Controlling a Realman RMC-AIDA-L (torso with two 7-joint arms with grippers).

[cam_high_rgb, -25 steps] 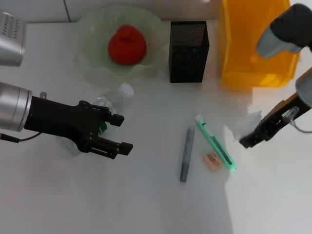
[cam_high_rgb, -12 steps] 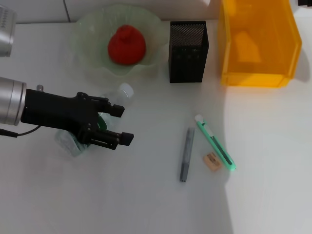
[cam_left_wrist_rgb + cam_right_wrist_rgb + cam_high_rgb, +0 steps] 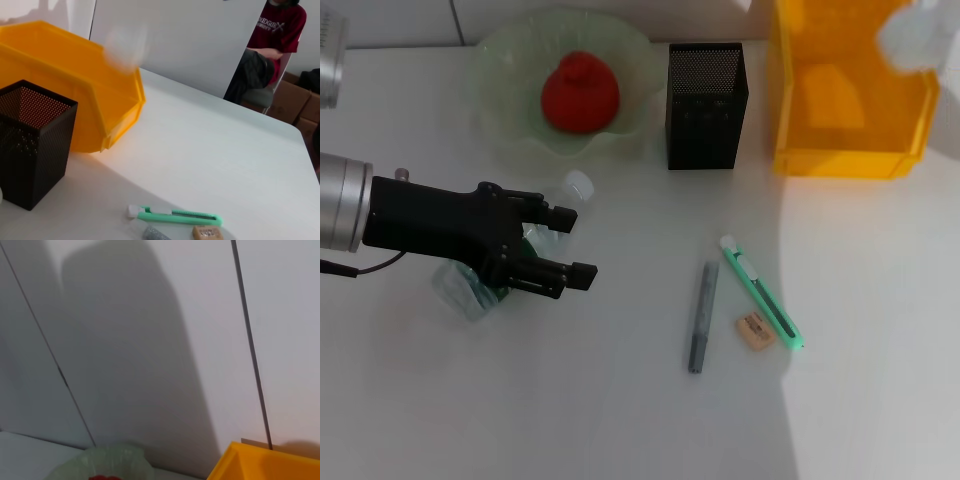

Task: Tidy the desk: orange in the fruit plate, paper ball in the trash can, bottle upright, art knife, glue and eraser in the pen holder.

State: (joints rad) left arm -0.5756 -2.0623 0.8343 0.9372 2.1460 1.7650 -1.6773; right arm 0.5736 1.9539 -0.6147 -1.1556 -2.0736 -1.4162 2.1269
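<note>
Here the left hand (image 3: 565, 250), its fingers spread above the lying bottle (image 3: 510, 255) on the surface (image 3: 620, 420), could pinch off-centre, so that the bottle would be rolled toward the fruit plate (image 3: 500, 140) rather than stood upright; the right hand is unseen.

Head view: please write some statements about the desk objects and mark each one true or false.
1. The orange lies in the fruit plate. True.
2. The art knife stands inside the pen holder. False: it lies flat on the desk, in front of the holder.
3. The eraser lies beside the art knife. True.
4. The bottle stands upright. False: it lies on its side, under the left gripper.
5. The glue is in the trash can. False: it lies on the desk, near the knife.
</note>
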